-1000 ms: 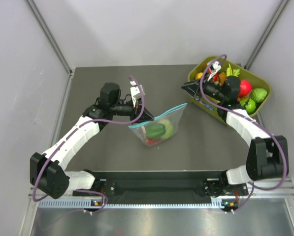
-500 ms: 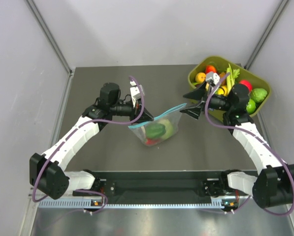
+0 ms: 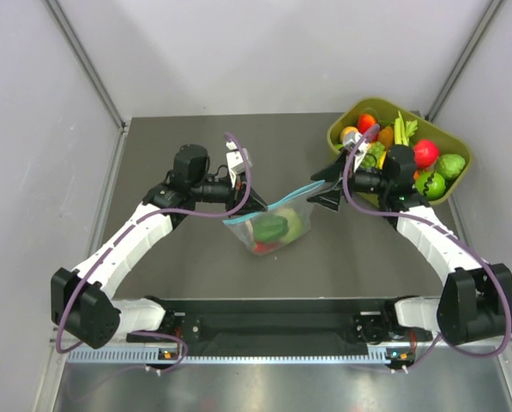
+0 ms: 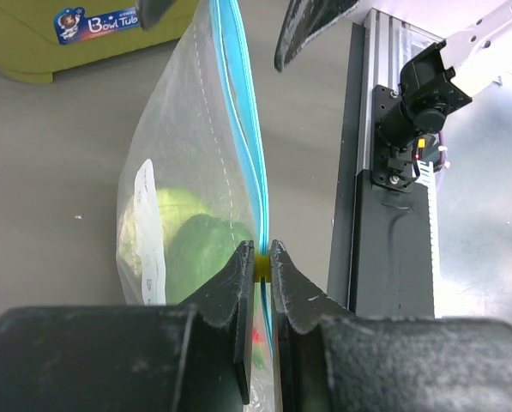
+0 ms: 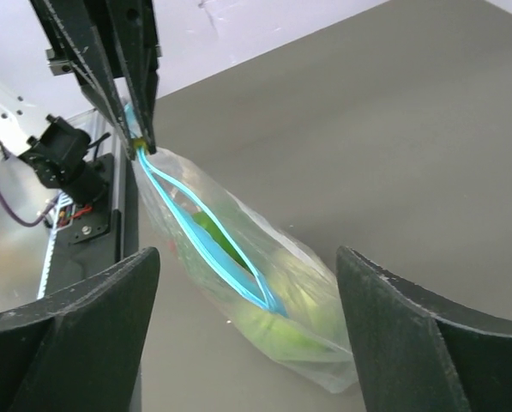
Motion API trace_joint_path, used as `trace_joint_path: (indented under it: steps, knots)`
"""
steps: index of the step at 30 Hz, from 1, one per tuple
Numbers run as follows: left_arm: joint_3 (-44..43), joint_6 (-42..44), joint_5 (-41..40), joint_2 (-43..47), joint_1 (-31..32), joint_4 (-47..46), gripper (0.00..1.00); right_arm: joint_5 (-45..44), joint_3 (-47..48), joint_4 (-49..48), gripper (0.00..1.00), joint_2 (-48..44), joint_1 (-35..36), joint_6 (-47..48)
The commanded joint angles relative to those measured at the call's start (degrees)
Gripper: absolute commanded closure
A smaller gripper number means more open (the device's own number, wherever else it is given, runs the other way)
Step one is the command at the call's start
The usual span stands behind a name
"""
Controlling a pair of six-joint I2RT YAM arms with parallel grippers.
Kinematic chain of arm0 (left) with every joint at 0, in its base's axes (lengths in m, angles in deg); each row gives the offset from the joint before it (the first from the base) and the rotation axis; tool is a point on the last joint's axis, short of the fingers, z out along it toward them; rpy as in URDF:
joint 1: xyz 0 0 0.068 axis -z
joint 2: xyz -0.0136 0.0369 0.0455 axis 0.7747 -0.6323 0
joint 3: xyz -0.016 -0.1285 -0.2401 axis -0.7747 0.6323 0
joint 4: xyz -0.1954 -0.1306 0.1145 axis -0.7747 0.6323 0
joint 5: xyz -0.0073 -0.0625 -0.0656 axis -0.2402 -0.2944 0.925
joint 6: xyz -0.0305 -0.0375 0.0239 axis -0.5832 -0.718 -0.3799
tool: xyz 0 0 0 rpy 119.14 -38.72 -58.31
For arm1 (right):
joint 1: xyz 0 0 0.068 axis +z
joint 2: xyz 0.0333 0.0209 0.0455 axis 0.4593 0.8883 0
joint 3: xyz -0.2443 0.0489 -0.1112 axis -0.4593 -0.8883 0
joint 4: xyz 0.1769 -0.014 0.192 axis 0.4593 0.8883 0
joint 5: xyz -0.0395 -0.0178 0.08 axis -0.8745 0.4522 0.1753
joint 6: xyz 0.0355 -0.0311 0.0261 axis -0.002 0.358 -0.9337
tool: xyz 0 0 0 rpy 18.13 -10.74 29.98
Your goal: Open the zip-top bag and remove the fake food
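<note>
Left end effector [image 4: 262, 254] is narrow, pinched on the zip-top bag [image 3: 277, 219] partway along its teal zip strip [image 4: 243, 112], with a small yellow bit between the fingertips. From this grip the strip runs straight away toward the right end effector [image 3: 324, 186], so the bag's long axis lies between the two end effectors. The zip edge is on top and the body hangs below it, bottom clear of the surface [image 3: 195, 154]. In the right wrist view the strip shows as two teal lines slightly parted in the middle. Right end effector is wide, its fingers either side of the far end of the strip; contact can't be told. Fake food is inside the bag, below the strip: dark green pepper [image 3: 271, 227], pale green cabbage [image 3: 295, 225], red chili [image 3: 262, 247] at the bottom. Olive tub [image 4: 15, 51] sits beyond the right end effector, apart from the bag
</note>
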Motion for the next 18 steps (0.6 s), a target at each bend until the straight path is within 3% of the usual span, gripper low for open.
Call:
trace_joint_path:
  steps: [1, 7, 9, 10, 11, 12, 18]
  knots:
    - [-2.5, 1.0, 0.9, 1.6, 0.2, -1.0, 1.0, 2.5, 1.9, -3.0, 0.19, 0.9, 1.9, 1.4]
    - [-2.5, 1.0, 1.1, 1.6, 0.2, -1.0, 1.0, 2.0, 3.5, -5.1, 0.54, 3.6, 4.3, 0.1]
    - [-2.5, 1.0, 1.1, 1.6, 0.2, -1.0, 1.0, 1.7, 4.1, -5.2, 0.72, 4.2, 5.1, 0.0]
    - [-2.4, 1.0, 0.9, 1.8, 0.2, -1.3, 1.0, 1.1, 4.3, -5.3, 0.89, 4.5, 5.3, 0.0]
    - [-2.2, 1.0, 0.8, 1.6, 0.2, -1.2, 1.0, 0.4, 4.3, -5.5, 0.96, 4.6, 5.4, 0.0]
    - [-2.2, 1.0, 0.7, 1.5, 0.2, -1.2, 1.0, -0.3, 4.1, -5.8, 1.0, 5.0, 5.5, -0.1]
    - [-2.2, 1.3, -0.1, 0.9, 0.2, -0.9, 1.0, -13.1, 2.4, -15.9, 1.0, 6.7, 5.6, -6.0]
